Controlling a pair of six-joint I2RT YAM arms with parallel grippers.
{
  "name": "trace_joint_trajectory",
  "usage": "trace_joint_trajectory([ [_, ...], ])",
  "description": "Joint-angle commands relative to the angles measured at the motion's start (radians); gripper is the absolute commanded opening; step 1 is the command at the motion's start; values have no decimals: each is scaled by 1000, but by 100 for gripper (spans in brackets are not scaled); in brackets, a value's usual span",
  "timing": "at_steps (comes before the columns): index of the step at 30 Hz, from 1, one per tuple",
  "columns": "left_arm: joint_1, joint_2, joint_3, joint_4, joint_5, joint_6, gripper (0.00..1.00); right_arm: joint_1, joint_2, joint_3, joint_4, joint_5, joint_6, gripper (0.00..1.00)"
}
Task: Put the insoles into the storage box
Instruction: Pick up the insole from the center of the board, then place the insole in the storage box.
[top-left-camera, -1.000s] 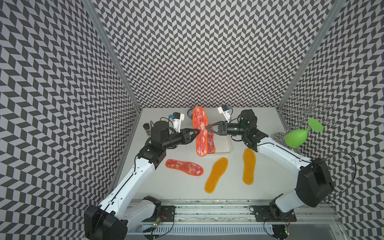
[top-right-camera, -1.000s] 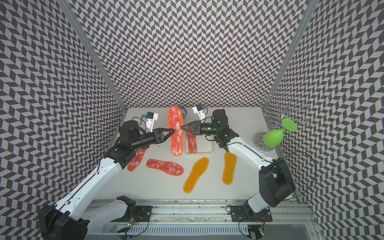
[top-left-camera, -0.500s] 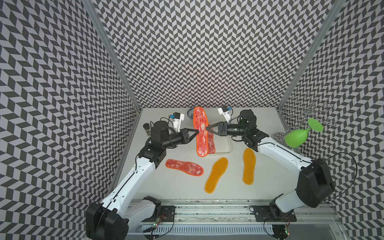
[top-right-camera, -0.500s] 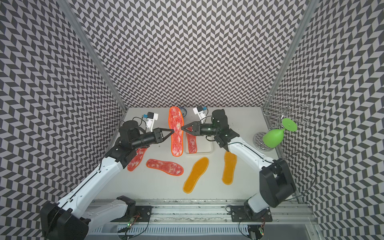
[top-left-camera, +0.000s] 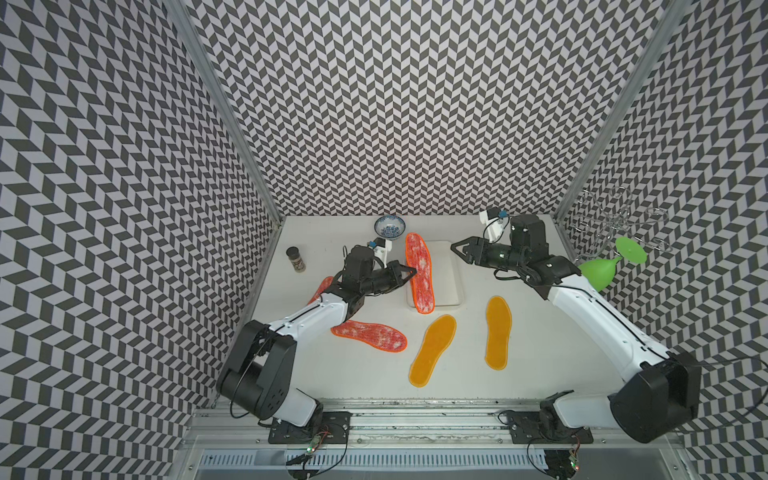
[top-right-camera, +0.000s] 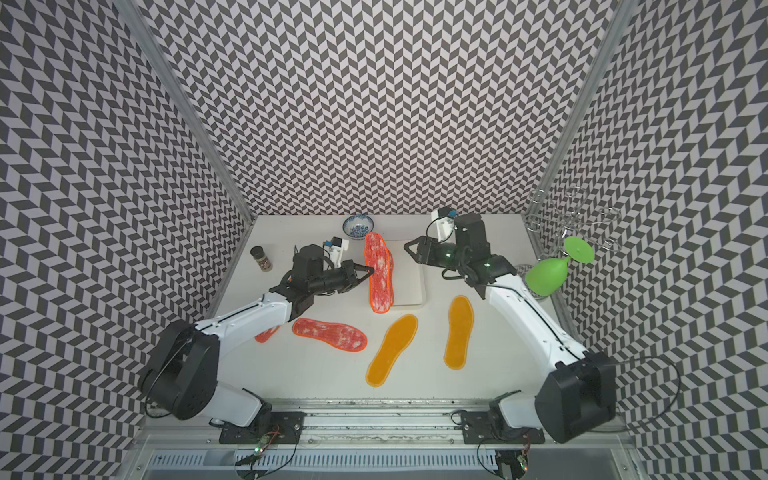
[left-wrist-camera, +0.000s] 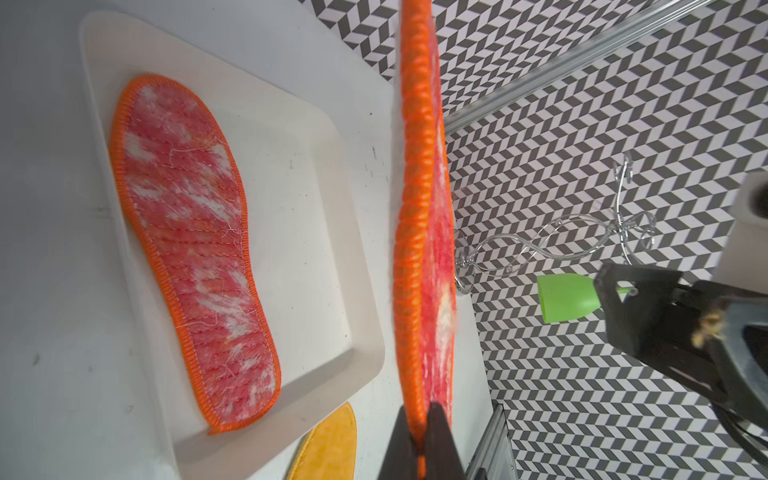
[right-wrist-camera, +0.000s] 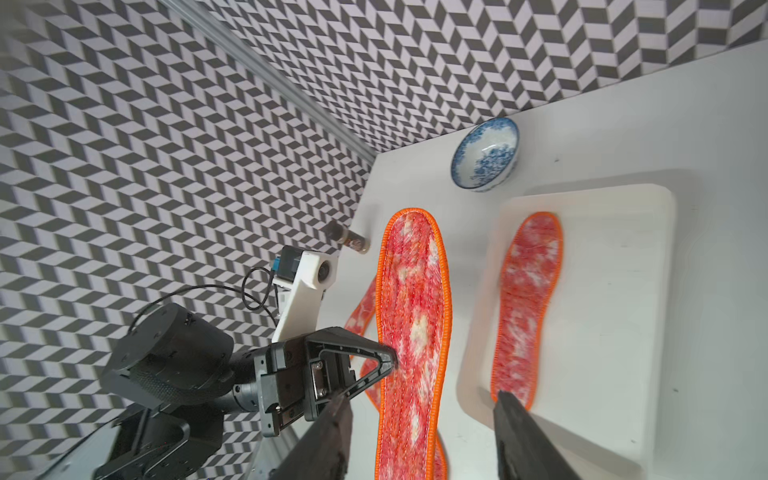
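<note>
My left gripper is shut on the long edge of a red-and-white insole, holding it on edge over the left side of the storage box. Another red-and-white insole lies flat inside the box. My right gripper hangs open to the right of the held insole, touching nothing. On the table lie a red insole, another partly under my left arm, and two yellow insoles.
A blue-and-white bowl stands behind the box. A spice jar is at the back left. A green plastic goblet and a wire rack are at the right wall, close to my right arm.
My right gripper has opened, let go of the upright insole and drawn back to the right. My left gripper has shut on the insole's edge and now holds it alone.
</note>
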Motion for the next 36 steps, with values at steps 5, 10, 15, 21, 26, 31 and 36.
trace_joint_trajectory([
  [5, -41, 206, 147, 76, -47, -6, 0, -62, -47, -24, -59, 66, -68, 60],
  [10, -57, 319, 231, 54, -76, -1, 0, -86, -47, -26, -65, 58, -80, 62],
  [15, -71, 419, 329, 34, -93, 19, 0, -90, -45, -35, -63, 48, -83, 64],
  [21, -80, 515, 435, -44, -94, 57, 0, -92, -49, -61, -52, 28, -82, 66],
  [26, -81, 564, 456, -54, -84, 63, 0, -95, -42, -66, -45, 24, -82, 67],
  [31, -82, 605, 495, -102, -83, 82, 0, -101, -28, -65, -42, 14, -87, 68],
  [36, -94, 633, 510, -117, -89, 80, 0, -103, -12, -68, -40, 7, -86, 68],
])
